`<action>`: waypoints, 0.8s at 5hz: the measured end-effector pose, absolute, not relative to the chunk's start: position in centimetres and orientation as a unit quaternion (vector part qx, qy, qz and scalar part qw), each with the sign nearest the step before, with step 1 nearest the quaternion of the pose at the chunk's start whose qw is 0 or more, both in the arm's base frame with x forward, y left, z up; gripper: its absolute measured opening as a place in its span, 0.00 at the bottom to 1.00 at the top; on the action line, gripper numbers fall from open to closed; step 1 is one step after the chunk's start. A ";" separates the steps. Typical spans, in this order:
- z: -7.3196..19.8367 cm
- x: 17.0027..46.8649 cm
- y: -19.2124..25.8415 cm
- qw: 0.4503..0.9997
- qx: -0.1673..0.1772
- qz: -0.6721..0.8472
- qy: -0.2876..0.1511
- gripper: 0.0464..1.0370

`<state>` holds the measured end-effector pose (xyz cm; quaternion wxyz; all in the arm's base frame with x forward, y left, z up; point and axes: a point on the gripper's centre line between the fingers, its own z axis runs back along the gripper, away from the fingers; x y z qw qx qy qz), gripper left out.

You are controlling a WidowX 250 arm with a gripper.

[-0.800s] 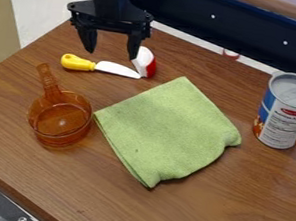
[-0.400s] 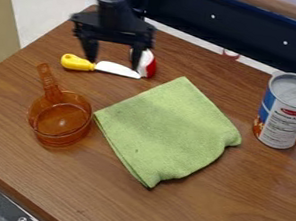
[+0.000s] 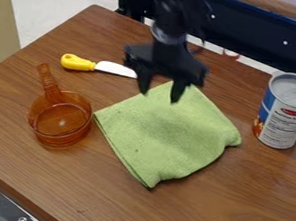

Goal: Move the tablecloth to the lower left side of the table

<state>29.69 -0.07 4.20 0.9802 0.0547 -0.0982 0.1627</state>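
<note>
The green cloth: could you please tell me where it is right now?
In the camera view, the cloth lies mid-table, right of the orange pot and left of the can.

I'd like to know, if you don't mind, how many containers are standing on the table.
2: an orange pan left of the cloth and a can right of it. Something small might be hidden behind the arm.

Amber pot (image 3: 61,118), yellow-handled knife (image 3: 79,63), can (image 3: 288,110)
</note>
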 end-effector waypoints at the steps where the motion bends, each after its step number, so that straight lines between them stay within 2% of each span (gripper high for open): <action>1: 1.9 28.8 -1.6 0.985 0.047 0.141 -0.089 0.23; 2: -0.1 27.9 -1.8 0.986 0.039 0.139 -0.088 0.05; 3: -0.6 27.8 -1.8 0.986 0.042 0.132 -0.094 0.01; 4: -1.1 27.5 -2.5 0.990 0.025 0.120 -0.074 0.01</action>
